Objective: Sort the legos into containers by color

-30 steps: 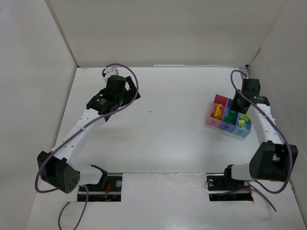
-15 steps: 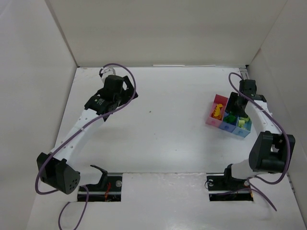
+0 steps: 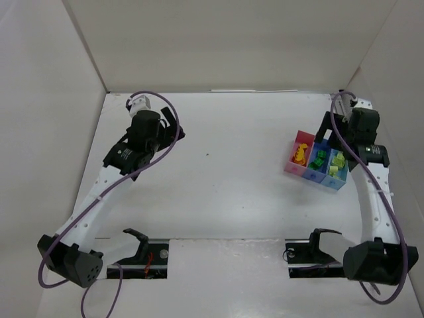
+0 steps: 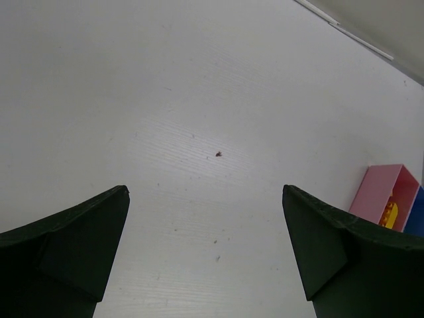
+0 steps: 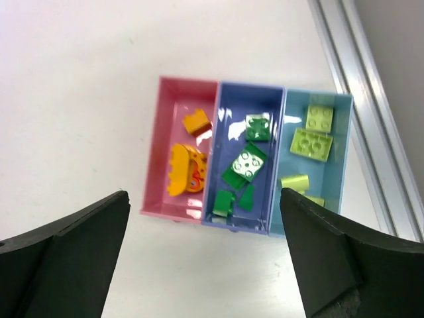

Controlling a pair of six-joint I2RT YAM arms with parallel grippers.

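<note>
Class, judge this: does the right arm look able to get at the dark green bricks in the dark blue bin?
Probably yes: the right gripper points, open, at the dark blue bin; the dark green bricks lie uncovered inside, with nothing between.

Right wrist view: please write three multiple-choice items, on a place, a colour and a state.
1. Where lie the dark green studded plastic bricks? A) pink bin B) dark blue square plastic bin C) table
2. Bricks in the light blue square plastic bin are: A) orange-yellow B) pale yellow-green C) dark green
3. The right end effector is: A) shut on a brick B) shut, empty C) open, empty
Answers: 1 B, they fill the middle bin; 2 B, only pale bricks there; 3 C, fingers wide apart, nothing between.
</note>
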